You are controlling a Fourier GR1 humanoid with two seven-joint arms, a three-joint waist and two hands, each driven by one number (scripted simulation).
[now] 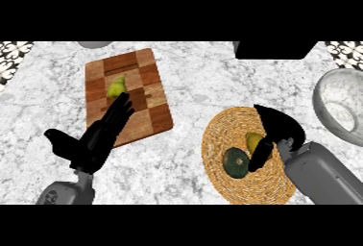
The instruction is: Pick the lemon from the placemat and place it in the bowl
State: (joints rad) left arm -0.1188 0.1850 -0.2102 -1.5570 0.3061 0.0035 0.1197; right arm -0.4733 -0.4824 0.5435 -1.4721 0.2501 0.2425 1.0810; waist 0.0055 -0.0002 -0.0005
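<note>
The yellow lemon point(252, 140) lies on the round woven placemat point(220, 129) at the lower right. My right hand point(284, 127) is curled round it, fingers over its far side and thumb point(260, 154) across its near side, so most of the lemon is hidden. A dark green round fruit point(236, 162) sits on the mat just left of the thumb. The grey marbled bowl point(324, 103) stands at the right edge, a little beyond the hand. My left hand point(99, 137) is open at the lower left, its straight fingers lying over a wooden cutting board.
The checkered wooden cutting board point(145, 77) lies at the upper left with a yellow-green pear-shaped fruit point(117, 87) on it, just past my left fingertips. A dark box point(273, 49) stands at the back edge, and a grey rounded object point(96, 44) at the back left.
</note>
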